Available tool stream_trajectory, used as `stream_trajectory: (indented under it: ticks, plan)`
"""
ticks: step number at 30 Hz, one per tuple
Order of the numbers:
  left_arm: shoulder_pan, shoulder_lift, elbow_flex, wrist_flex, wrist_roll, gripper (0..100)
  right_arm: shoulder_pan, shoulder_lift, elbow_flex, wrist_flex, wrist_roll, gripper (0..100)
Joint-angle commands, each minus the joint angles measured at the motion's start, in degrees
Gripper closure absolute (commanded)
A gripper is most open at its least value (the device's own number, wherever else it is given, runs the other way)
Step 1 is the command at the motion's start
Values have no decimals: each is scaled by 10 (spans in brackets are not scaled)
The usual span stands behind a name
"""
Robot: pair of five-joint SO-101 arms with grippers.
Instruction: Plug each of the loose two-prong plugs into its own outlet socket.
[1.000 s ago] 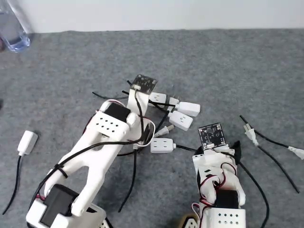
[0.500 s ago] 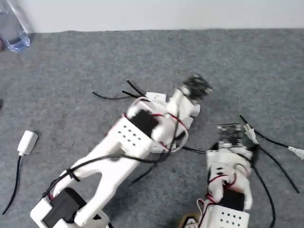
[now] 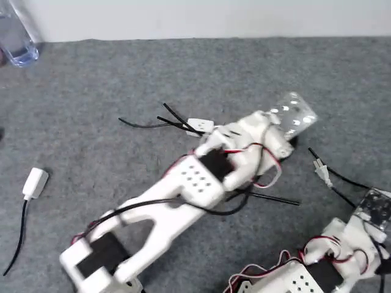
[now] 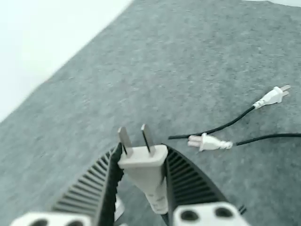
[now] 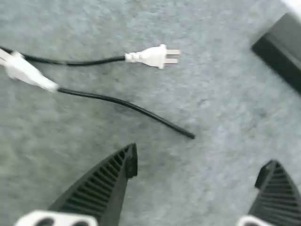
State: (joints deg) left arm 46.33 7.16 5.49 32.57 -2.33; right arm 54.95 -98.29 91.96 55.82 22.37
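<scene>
A grey, felt-like mat point(image 3: 91, 110) with a fine nap covers the table. In the high view the left arm, white plastic strung with red and black wires, stretches from the lower left of the frame to the upper right of centre. The left gripper point(image 4: 141, 153) is clamped on a white two-prong plug point(image 4: 146, 172). Its ribbed black fingers point(image 4: 101, 176) press the smooth moulded body from both sides, and the two flat metal prongs stick out past the fingertips.

The right arm sits in the lower right corner of the high view. The right gripper point(image 5: 200, 169) hangs over the mat with its jaws spread wide and nothing between them.

The left wrist view shows three plugs: the gripped one, a nearer loose plug point(image 4: 210, 142) and a farther loose plug point(image 4: 272, 96). Both loose ones are small and white and lie flat on the mat, each on a thin black cord.

One white, rounded socket block point(image 3: 200, 126) lies just above the centre of the high view, beside the left arm, with black cords fanning out to its left. A second white block point(image 3: 35, 182) lies at the left edge on its own black cord. It is probably another socket, though its face is too small to tell.

One clear plastic bottle point(image 3: 15, 36) stands in the upper left corner.
</scene>
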Motion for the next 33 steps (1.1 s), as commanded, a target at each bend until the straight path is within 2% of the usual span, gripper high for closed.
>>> stream_trajectory:
  ticks: [1, 8, 13, 18, 28, 33]
  plan:
    - [10, 113, -143, -4, -2, 986, 20, 0, 19, 0, 71, 623]
    - [44, 379, -535, 174, -6, 984, 21, 0, 47, -22, 81, 623]
    - [81, 556, -806, 268, -37, 978, 21, 0, 47, -23, 81, 623]
    - [83, 681, -1005, 366, 28, 819, 21, 0, 47, -20, 81, 623]
    - [80, 670, -1014, 388, 37, 786, 20, 1, 47, -19, 81, 623]
    - [68, 610, -1014, 444, 54, 744, 20, 4, 47, -19, 81, 623]
